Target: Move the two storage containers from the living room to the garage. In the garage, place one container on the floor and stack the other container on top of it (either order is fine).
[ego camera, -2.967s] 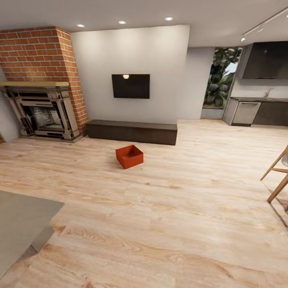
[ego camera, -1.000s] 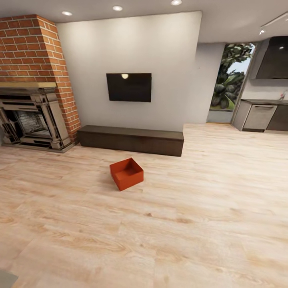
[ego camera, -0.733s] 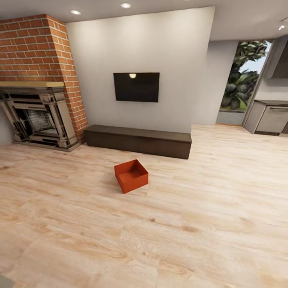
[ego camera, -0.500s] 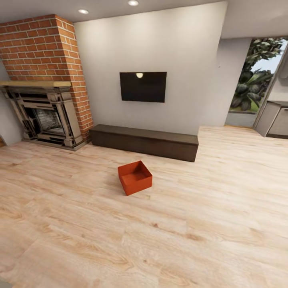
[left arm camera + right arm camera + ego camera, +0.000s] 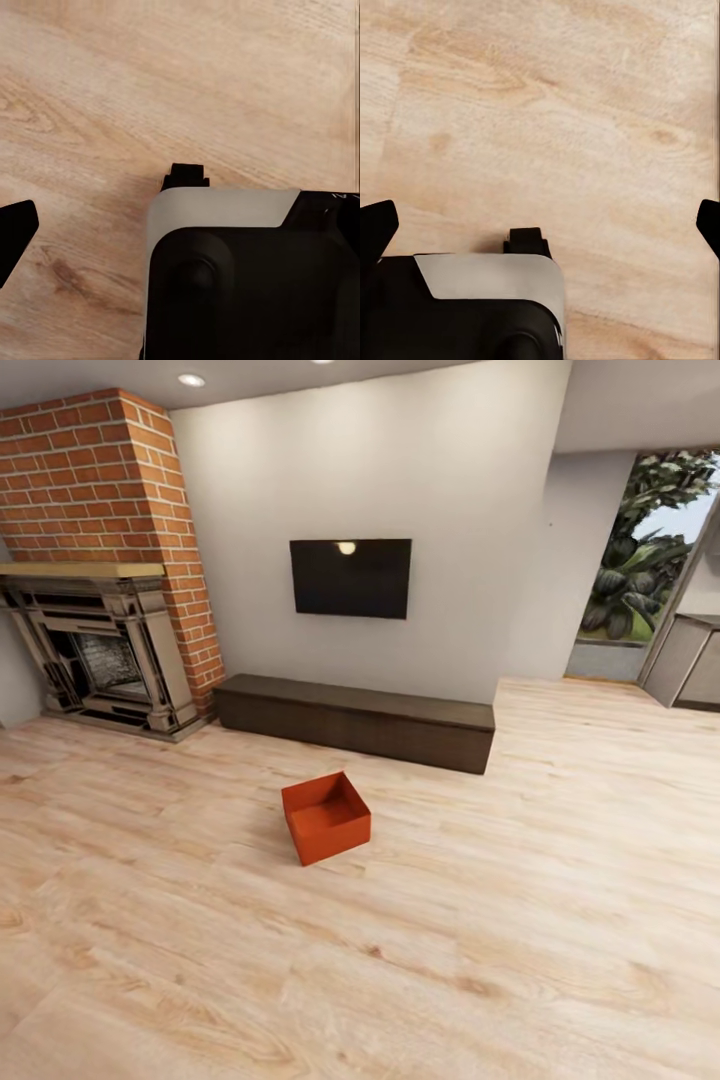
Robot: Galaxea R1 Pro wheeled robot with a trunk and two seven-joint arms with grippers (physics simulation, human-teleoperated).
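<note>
Red-brick fireplace (image 5: 100, 560) sits in the far left corner, with a wooden mantel and a dark metal surround. A black TV (image 5: 350, 577) hangs on the white wall, a ceiling light reflected near its top edge. Right below it, a long dark low cabinet (image 5: 355, 721) runs along the wall's base. Off to the right there's a tall window (image 5: 640, 565) showing leafy green plants, and grey kitchen cabinets (image 5: 690, 665) just beside it.

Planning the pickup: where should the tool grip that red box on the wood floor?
Probably a top rim wall of the storage container, coming down from above: it sits upright, lidless and empty, with thin walls and open floor on every side.
</note>
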